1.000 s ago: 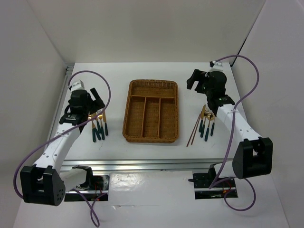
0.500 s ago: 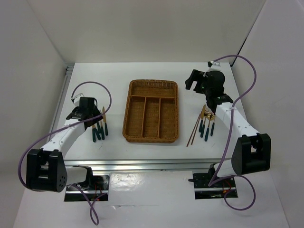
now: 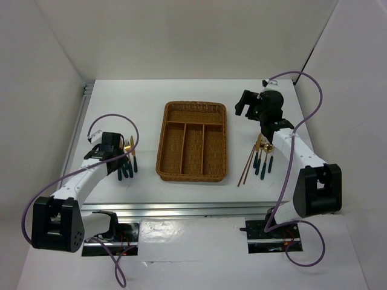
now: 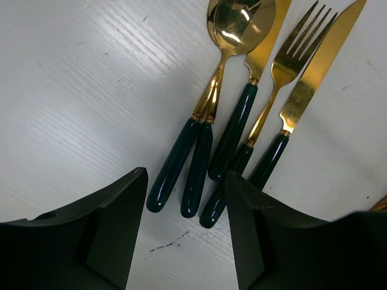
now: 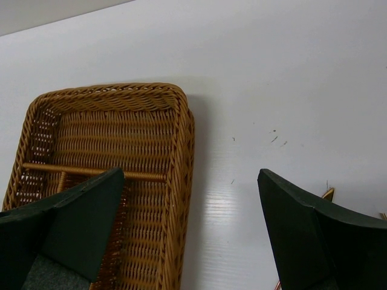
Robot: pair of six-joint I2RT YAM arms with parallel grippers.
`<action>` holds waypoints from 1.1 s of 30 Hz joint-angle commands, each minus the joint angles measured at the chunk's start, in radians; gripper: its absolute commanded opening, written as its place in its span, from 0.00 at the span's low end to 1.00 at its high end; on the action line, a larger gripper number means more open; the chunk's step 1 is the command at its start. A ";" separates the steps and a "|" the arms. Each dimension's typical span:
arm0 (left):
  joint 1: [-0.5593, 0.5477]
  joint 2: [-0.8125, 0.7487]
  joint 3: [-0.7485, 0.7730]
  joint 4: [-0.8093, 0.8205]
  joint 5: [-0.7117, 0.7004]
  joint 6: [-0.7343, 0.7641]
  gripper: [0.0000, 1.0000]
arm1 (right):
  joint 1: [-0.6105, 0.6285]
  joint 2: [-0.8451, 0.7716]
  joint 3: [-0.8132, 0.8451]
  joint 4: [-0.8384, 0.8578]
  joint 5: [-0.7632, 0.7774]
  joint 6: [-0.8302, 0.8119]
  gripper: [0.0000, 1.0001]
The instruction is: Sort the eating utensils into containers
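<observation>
Several gold utensils with dark teal handles (image 3: 127, 163) lie left of the brown wicker tray (image 3: 162, 148). In the left wrist view they are two spoons (image 4: 237, 21), a fork (image 4: 289, 57) and two knives (image 4: 317, 72). My left gripper (image 3: 117, 158) is open and low over the table, and the handle ends lie just ahead of and between its fingertips (image 4: 124, 205). A second group of utensils (image 3: 263, 158) and reddish-brown chopsticks (image 3: 247, 163) lies right of the tray. My right gripper (image 3: 247, 104) is open and empty above the table just right of the tray. I see no utensil in the tray's slots.
White walls close in the table at the left, back and right. A metal rail (image 3: 181, 208) runs along the near edge and another (image 3: 79, 121) along the left side. Purple cables (image 3: 315, 115) loop off both arms.
My left gripper has drawn back toward the near left and come down behind the handle ends of the left utensils. My right gripper has shifted only slightly.
</observation>
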 commanded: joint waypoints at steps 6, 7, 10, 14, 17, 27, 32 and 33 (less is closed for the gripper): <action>0.033 0.048 -0.025 -0.004 0.018 -0.037 0.63 | 0.001 0.010 0.045 0.039 0.012 -0.012 1.00; 0.033 0.048 -0.025 -0.004 0.018 -0.037 0.63 | 0.001 0.010 0.045 0.039 0.012 -0.012 1.00; 0.044 0.070 -0.025 -0.004 0.018 -0.028 0.62 | 0.001 0.010 0.045 0.039 0.012 -0.012 1.00; 0.044 0.079 -0.036 0.006 0.018 -0.028 0.60 | 0.001 0.010 0.045 0.039 0.012 -0.012 1.00; 0.054 0.079 -0.046 0.025 0.027 -0.017 0.57 | 0.001 0.010 0.045 0.039 0.012 -0.012 1.00; 0.074 0.168 -0.024 0.053 0.082 0.035 0.54 | 0.001 0.010 0.045 0.029 0.022 -0.012 1.00; 0.074 0.209 -0.014 0.062 0.093 0.044 0.47 | 0.001 0.019 0.054 0.029 0.022 -0.012 1.00; 0.074 0.220 -0.004 0.062 0.093 0.044 0.45 | 0.001 0.019 0.054 0.029 0.022 -0.012 1.00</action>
